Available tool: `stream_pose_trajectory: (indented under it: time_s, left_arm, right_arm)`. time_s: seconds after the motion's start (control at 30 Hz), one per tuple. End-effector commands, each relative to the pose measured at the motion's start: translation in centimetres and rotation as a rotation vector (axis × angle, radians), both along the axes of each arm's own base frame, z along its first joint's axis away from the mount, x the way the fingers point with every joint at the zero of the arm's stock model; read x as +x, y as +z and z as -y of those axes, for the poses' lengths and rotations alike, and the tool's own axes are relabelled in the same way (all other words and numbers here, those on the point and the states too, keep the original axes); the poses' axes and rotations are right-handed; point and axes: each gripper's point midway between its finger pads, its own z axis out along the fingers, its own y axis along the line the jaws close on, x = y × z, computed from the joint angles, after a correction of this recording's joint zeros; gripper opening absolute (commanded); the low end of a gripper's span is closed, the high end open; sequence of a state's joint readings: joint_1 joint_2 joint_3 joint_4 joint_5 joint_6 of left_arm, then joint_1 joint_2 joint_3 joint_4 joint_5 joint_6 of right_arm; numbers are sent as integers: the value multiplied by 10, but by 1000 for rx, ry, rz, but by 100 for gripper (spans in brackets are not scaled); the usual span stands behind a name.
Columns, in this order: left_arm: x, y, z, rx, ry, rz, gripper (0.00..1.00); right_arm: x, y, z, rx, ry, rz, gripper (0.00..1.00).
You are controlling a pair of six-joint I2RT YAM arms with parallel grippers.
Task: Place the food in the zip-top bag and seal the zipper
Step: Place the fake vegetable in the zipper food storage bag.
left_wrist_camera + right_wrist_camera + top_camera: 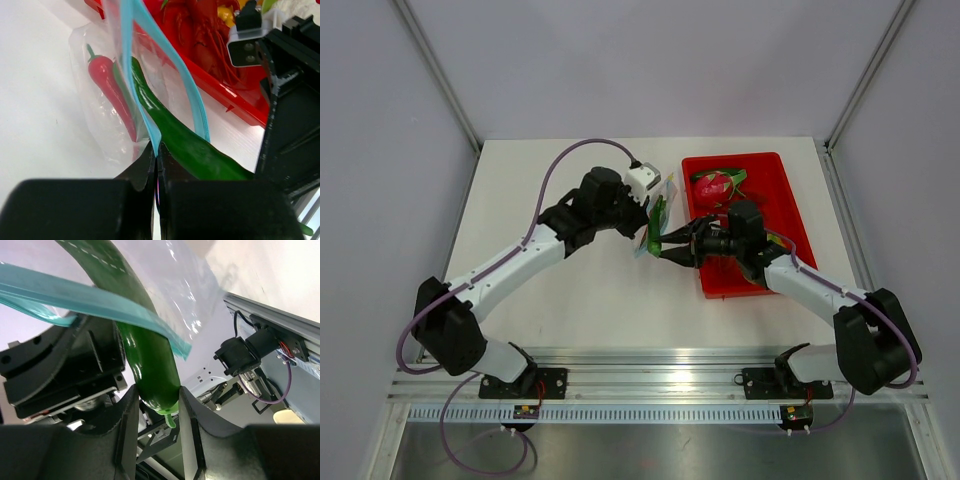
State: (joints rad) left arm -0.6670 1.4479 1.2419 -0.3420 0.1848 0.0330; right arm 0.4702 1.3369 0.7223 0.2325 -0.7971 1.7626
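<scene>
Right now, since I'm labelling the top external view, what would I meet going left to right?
White-and-black left forearm → clear crinkly zip-top bag with long green pepper partway in → pink dragon fruit → red plastic tray's right rim → black right shoulder joint.

- A white worktop (570, 300) carries everything in the scene.
- A red tray (790, 195) sits on the worktop's right side, toward the far edge.
- A pink dragon fruit (717, 186) with green tips lies in the tray's far-left corner.
- A ribbed metal rail (660, 385) runs along the near edge.
- Plain grey walls (380, 150) stand left, right and far.
</scene>
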Motion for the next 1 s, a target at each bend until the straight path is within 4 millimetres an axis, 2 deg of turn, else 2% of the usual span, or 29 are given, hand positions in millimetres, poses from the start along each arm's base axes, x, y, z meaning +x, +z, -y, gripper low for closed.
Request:
stream_pose_trajectory:
  time_s: [0.0, 0.13, 0.33, 0.57, 0.6, 0.63, 0.67, 0.7, 0.73, 0.77, 0.8, 0.97]
  left_arm:
    - [-1, 18, 2, -20, -13, 75, 0]
    - [-6, 18, 2, -23, -20, 70, 0]
    - [-15, 23, 2, -43, -38, 62, 0]
    - [-23, 24, 1, -47, -63, 56, 0]
    - [-24, 24, 2, -50, -65, 52, 0]
    - [-25, 24, 3, -51, -69, 52, 0]
    - [-26, 24, 3, -52, -72, 47, 0]
    - [-25, 22, 4, -47, -73, 43, 0]
    - [-25, 22, 4, -48, -71, 40, 0]
    - [-26, 20, 4, -45, -76, 34, 0]
    - [-26, 21, 5, -47, -75, 34, 0]
    - [-24, 17, 9, -53, -72, 8, 0]
  right_arm:
    - [11, 17, -3, 33, -35, 48, 0]
    - [23, 24, -3, 11, -71, 69, 0]
    - [35, 1, -3, -116, -86, 81, 0]
    - [52, -6, -2, -178, -127, 115, 0]
    - [55, -9, -2, -197, -136, 119, 2]
    - [58, -4, -2, -202, -139, 137, 9]
    - [60, -2, -2, -215, -138, 173, 22]
    - [59, -5, 1, -246, -143, 167, 42]
    - [62, 4, 1, -252, -144, 196, 51]
    - [59, 1, 3, -286, -129, 207, 57]
    - [60, 8, 4, -292, -129, 227, 58]
    - [53, 13, 7, -328, -85, 288, 60]
